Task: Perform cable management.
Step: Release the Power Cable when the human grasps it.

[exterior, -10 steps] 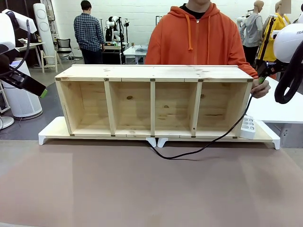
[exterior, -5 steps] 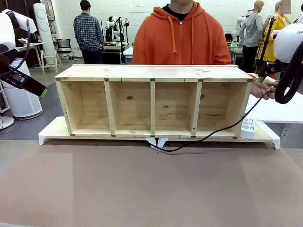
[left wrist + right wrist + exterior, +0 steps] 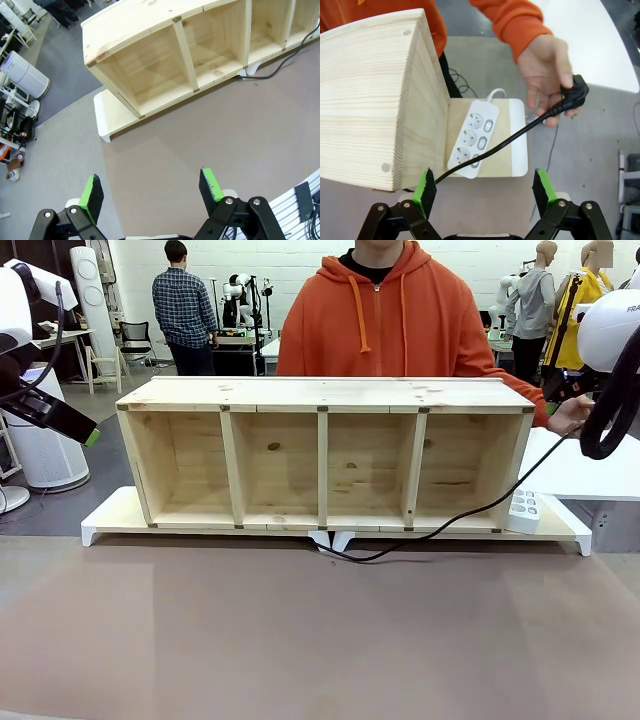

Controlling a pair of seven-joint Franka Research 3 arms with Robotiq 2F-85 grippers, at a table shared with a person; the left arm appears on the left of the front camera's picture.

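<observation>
Apparently wooden shelf (image 3: 322,453) compartments bare; cable (image 3: 440,529) passes outside.

Bright, even overhead light; no glare. Soft shadows sit inside the wooden shelf (image 3: 325,455) compartments and under the white riser (image 3: 110,515) at 6 o'clock. Both wrist views bow straight edges toward the borders. The person's fingers (image 3: 547,82) show slight blur.

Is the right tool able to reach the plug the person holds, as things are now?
Probably yes. The right tool is open, and the plug in the person's hand hangs in open air ahead, with nothing between them.
</observation>
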